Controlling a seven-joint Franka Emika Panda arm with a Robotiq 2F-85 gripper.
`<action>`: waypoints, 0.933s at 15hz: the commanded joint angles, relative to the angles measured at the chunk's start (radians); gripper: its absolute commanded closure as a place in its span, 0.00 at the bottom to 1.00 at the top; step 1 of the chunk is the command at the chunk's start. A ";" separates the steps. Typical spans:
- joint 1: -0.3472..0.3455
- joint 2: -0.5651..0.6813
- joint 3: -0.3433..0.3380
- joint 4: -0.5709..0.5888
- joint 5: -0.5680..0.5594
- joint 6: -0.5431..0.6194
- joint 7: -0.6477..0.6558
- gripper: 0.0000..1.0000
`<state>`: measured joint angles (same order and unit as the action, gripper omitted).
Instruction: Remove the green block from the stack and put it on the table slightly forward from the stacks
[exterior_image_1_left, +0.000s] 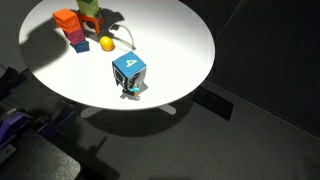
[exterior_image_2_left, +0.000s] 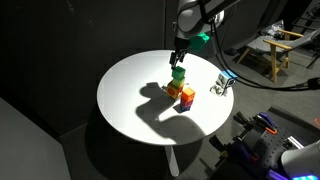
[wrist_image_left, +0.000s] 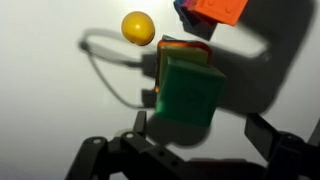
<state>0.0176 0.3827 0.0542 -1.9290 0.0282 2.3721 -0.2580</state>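
The green block (wrist_image_left: 188, 90) sits on top of the stack, with a light yellow-green block (exterior_image_2_left: 175, 90) under it. It also shows in one exterior view (exterior_image_1_left: 90, 8) (exterior_image_2_left: 178, 73). My gripper (wrist_image_left: 203, 128) is open and hangs just above the green block, one finger on each side and neither touching it. In an exterior view the gripper (exterior_image_2_left: 180, 56) is directly over the stack. The other column, topped by an orange block (exterior_image_1_left: 65, 18) with red and purple-blue blocks below, stands right beside it. Both columns stand on the white round table (exterior_image_1_left: 180, 50).
A small yellow-orange ball (exterior_image_1_left: 107, 43) lies beside a thin cable near the stacks; it also shows in the wrist view (wrist_image_left: 138, 27). A large blue cube marked 4 (exterior_image_1_left: 129, 73) stands near the table's front edge. A chair (exterior_image_2_left: 275, 50) stands beyond the table.
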 joint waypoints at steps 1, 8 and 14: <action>-0.010 0.012 0.004 0.008 -0.009 0.022 0.006 0.00; -0.012 0.029 0.000 0.004 -0.013 0.032 0.013 0.00; -0.012 0.057 -0.001 0.010 -0.017 0.025 0.011 0.10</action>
<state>0.0132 0.4260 0.0488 -1.9294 0.0279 2.3929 -0.2572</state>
